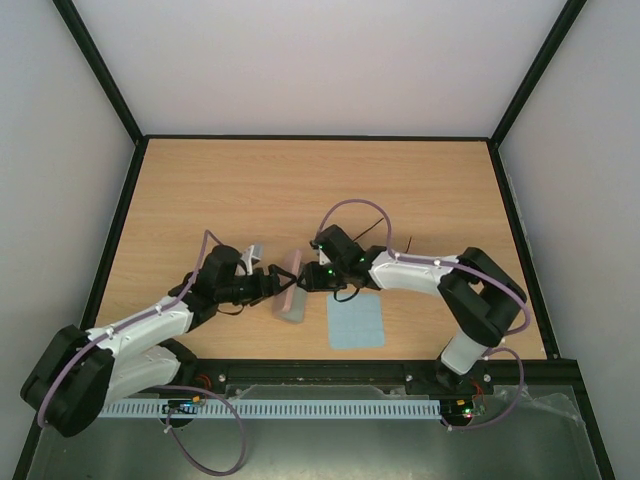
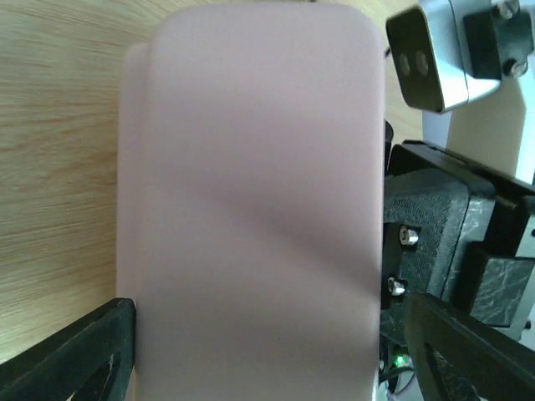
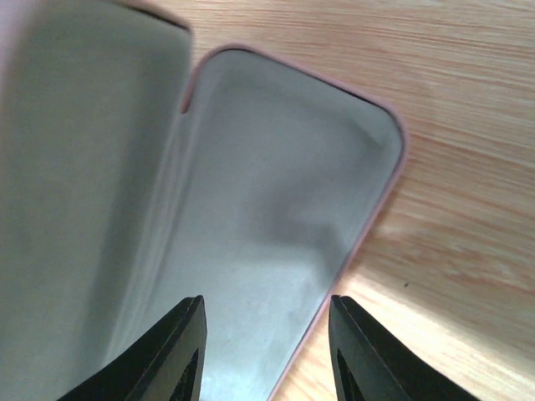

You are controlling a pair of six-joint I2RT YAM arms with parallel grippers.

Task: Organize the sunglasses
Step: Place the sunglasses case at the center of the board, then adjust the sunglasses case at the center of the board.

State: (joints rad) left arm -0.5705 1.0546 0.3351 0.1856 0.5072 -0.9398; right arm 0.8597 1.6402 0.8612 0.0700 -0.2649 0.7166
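The pinkish case (image 1: 291, 287) stands open on the table. Its lid fills the left wrist view (image 2: 251, 200). Its grey, empty inside shows in the right wrist view (image 3: 276, 209). My left gripper (image 1: 268, 285) is open around the lid, one finger (image 2: 84, 355) at each side. My right gripper (image 1: 308, 276) is open and empty, its fingertips (image 3: 188, 334) just above the case's inside. The sunglasses do not show plainly. A thin black wire-like piece (image 1: 372, 228) sticks out behind the right wrist, and I cannot tell if it is theirs.
A light blue square cloth (image 1: 356, 320) lies flat just in front of the right gripper, near the table's front edge. A black frame (image 1: 120, 220) borders the wooden table. The two wrists are close together at the case.
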